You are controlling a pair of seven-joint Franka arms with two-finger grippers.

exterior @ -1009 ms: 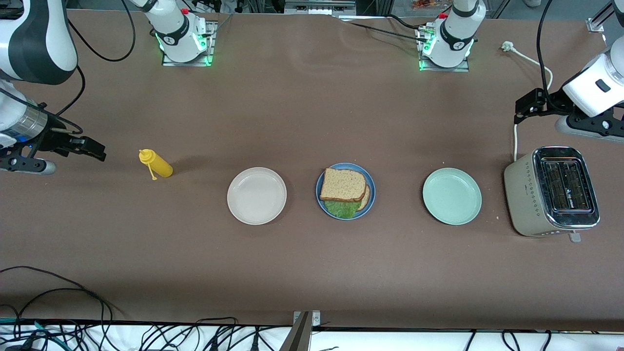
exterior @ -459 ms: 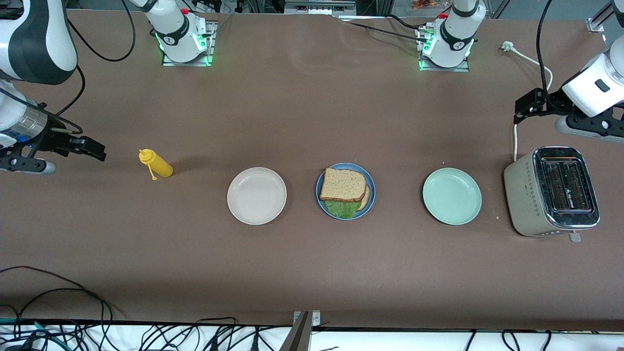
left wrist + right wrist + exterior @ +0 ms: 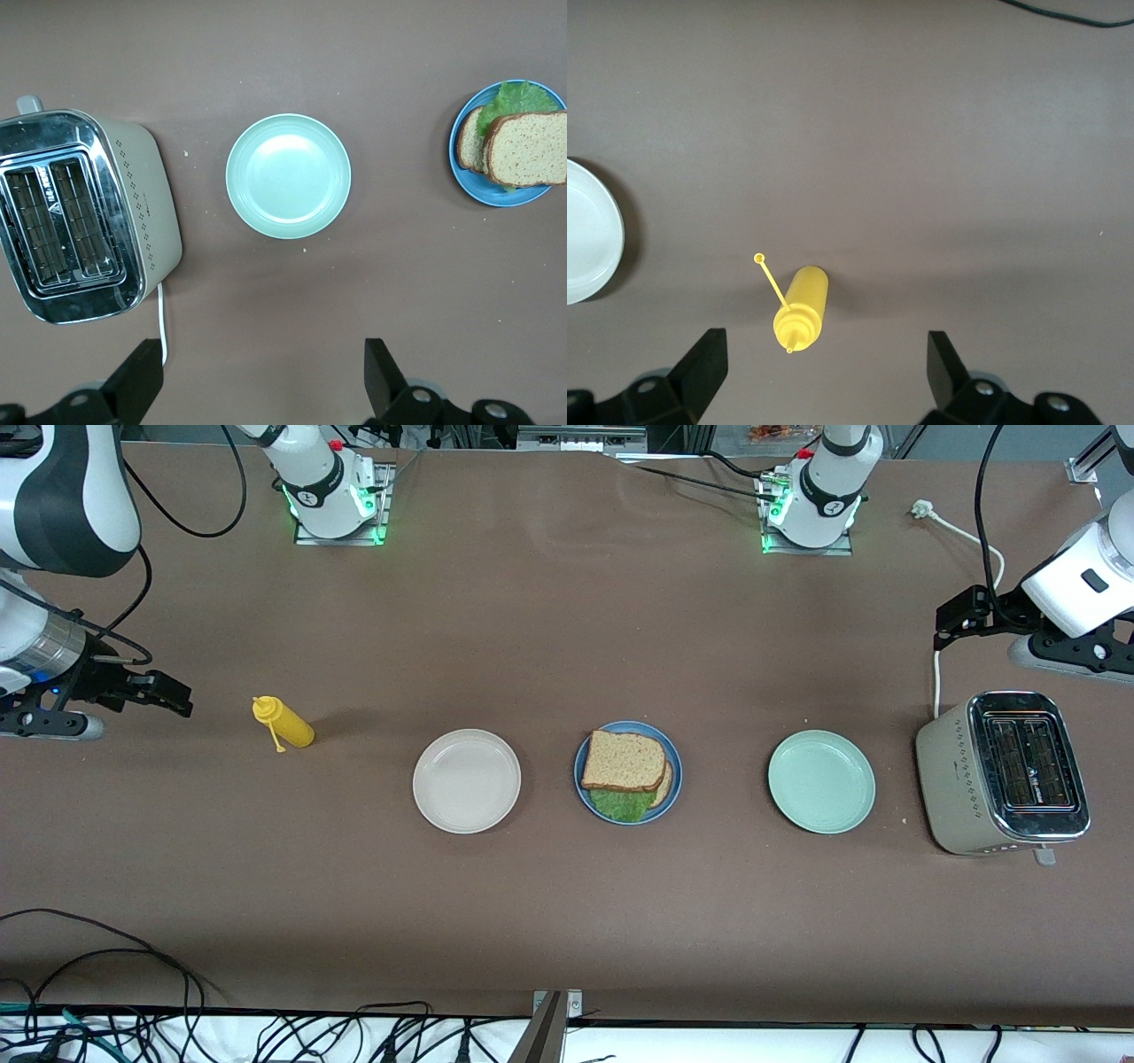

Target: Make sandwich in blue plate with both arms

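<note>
Even overhead light, soft shadows, sharp.

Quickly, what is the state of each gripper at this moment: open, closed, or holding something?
Left gripper: open, holding nothing, up over the table near the toaster.
Right gripper: open, holding nothing, over the yellow bottle.

- The right gripper (image 3: 173, 695) hung over the table at the right arm's end, fingers (image 3: 700, 367) spread wide, holding nothing.
- The left gripper (image 3: 952, 615) hung at the left arm's end, fingers (image 3: 381, 381) wide apart, empty.
</note>
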